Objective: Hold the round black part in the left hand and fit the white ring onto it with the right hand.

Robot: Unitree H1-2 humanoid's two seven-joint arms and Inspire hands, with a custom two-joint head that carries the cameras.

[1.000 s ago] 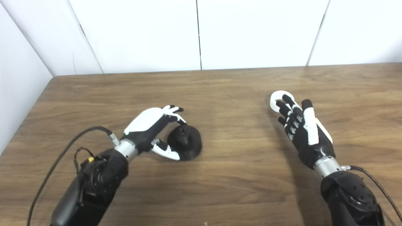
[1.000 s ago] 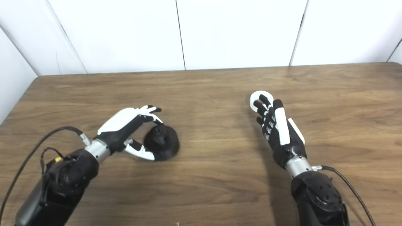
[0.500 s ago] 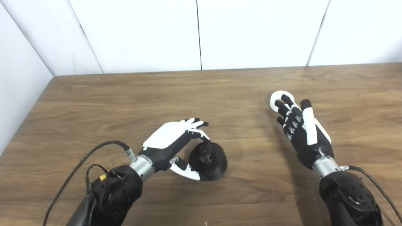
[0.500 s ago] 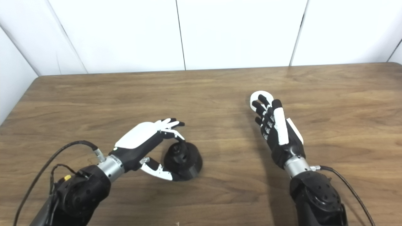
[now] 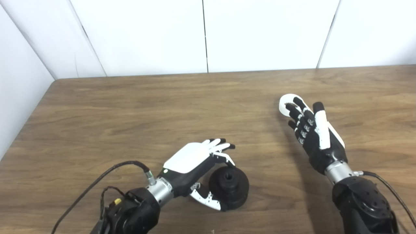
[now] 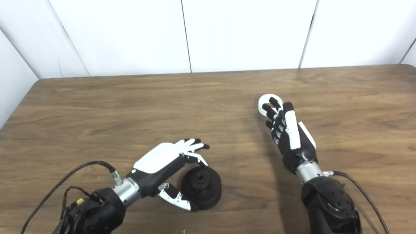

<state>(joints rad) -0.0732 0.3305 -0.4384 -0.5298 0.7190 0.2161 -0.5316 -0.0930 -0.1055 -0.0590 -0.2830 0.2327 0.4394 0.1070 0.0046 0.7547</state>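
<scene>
White wall panels back your wooden desk (image 5: 136, 107).

Left hand (image 5: 195, 162): near the front edge, cupped on the round black part (image 5: 229, 188), thumb under its near side, fingers (image 5: 219, 146) arched over its far rim; the grip looks loose. The part sits on the desk, centre bore facing up.

Right hand (image 5: 313, 135): well to the right, palm turned toward you, fingers only slightly bent. Its fingertips overlap the white ring (image 5: 287, 103); you cannot tell whether they actually grip the ring or whether it lies on the desk.
</scene>
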